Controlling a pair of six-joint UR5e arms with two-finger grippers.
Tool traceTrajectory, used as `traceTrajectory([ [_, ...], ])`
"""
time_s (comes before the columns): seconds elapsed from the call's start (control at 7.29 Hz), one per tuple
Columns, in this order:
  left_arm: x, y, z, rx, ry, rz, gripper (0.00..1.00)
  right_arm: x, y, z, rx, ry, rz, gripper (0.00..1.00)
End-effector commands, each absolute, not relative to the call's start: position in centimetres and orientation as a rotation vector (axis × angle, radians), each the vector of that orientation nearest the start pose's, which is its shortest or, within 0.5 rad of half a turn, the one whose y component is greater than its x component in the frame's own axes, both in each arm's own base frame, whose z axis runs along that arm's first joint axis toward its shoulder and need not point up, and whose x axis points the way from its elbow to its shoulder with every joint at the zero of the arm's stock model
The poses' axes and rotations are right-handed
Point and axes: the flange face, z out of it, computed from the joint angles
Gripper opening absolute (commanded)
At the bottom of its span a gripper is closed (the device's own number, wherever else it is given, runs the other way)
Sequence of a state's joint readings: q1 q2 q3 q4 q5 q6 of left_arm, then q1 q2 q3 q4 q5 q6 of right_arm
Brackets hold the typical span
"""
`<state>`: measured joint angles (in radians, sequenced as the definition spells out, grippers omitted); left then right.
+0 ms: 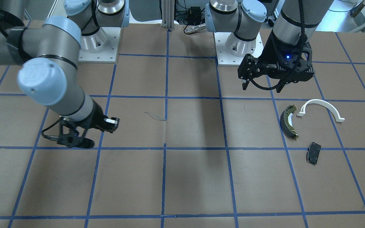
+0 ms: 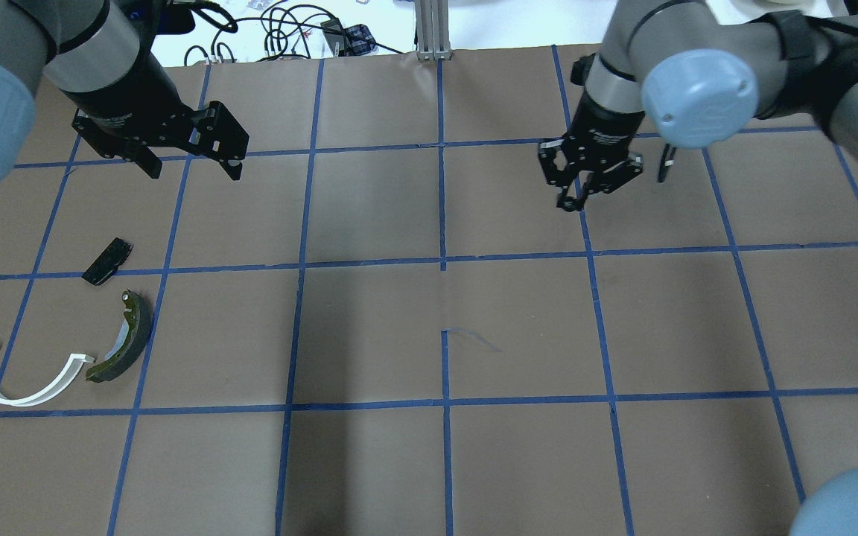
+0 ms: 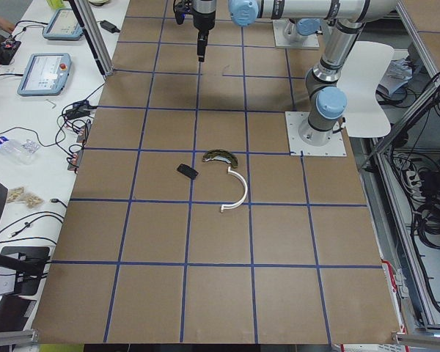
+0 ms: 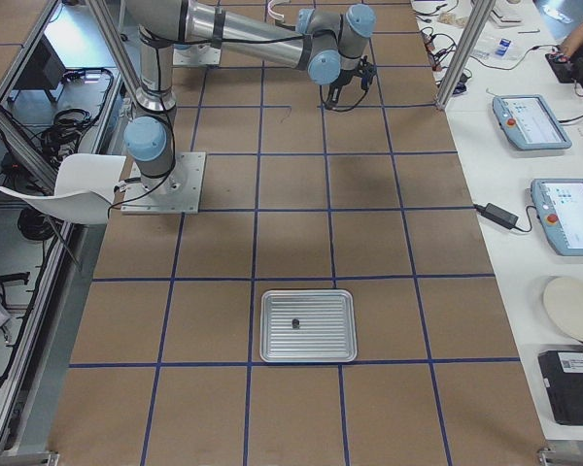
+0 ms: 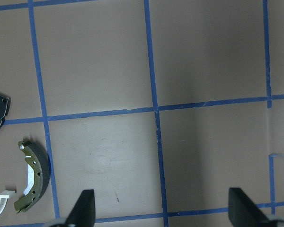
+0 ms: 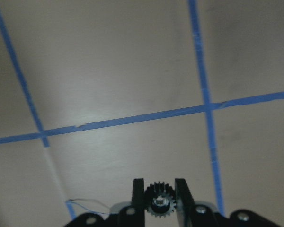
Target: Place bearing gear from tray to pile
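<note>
The small black toothed bearing gear (image 6: 159, 204) is clamped between the fingers (image 6: 138, 194) of the right gripper (image 2: 576, 195). It hangs above the brown taped surface (image 2: 369, 327), well apart from the pile: olive-edged curved brake shoe (image 2: 125, 339), white plastic arc (image 2: 23, 387), flat black plate (image 2: 107, 260). The left gripper (image 2: 194, 165) hovers near that pile, fingers wide apart (the arms could meet there). The hold is only on the teeth, so I think the gear may slip, or roll away on release.

The table (image 1: 195, 126) is brown, ruled into squares by blue tape. The shoe (image 1: 289, 122) is dark with an olive edge, the arc (image 1: 322, 107) white, the plate (image 1: 313, 153) black. The gear (image 6: 160, 205) is black-toothed with a silvery hub. The tray (image 4: 308, 293) is plain silver. The left gripper (image 2: 194, 173) and right gripper (image 2: 574, 205) are black.
</note>
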<state>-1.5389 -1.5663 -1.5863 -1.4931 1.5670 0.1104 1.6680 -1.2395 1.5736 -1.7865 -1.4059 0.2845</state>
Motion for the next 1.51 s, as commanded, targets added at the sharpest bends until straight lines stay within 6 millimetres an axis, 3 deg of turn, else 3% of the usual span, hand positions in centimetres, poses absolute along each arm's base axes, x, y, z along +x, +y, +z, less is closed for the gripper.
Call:
traceTrajectory([
  [0.0,-11.8,-50.0,49.0,0.123,3.136,-0.104,1.00,31.2,-57.1,28.6,0.384,2.913,0.123,0.11],
  [0.14,-11.8,-50.0,49.0,0.125,3.137,-0.104,1.00,34.3,-56.6,25.9,0.333,2.930,0.085,0.10],
  [0.27,-11.8,-50.0,49.0,0.125,3.136,-0.104,1.00,35.0,-56.3,24.4,0.320,2.944,0.095,0.39],
  [0.41,-11.8,-50.0,49.0,0.123,3.136,-0.104,1.00,34.6,-56.3,23.9,0.330,2.975,0.099,0.99],
  [0.55,-11.8,-50.0,49.1,0.121,3.137,-0.106,1.00,34.2,-56.9,24.7,0.328,2.977,0.099,1.00],
  [0.69,-11.8,-50.0,49.0,0.125,3.136,-0.104,1.00,30.6,-58.3,25.8,0.341,2.983,0.119,1.00],
  [0.96,-12.0,-50.0,48.9,0.099,3.142,-0.102,1.00,16.5,-59.4,31.7,0.261,2.998,0.214,1.00],
  [1.1,-11.9,-50.0,48.9,0.120,3.138,-0.097,1.00,9.2,-59.4,33.5,0.137,3.106,0.209,1.00],
  [1.37,-13.7,-51.2,47.1,0.040,3.158,-0.075,1.00,-2.6,-58.4,36.1,-0.246,3.230,0.234,1.00],
])
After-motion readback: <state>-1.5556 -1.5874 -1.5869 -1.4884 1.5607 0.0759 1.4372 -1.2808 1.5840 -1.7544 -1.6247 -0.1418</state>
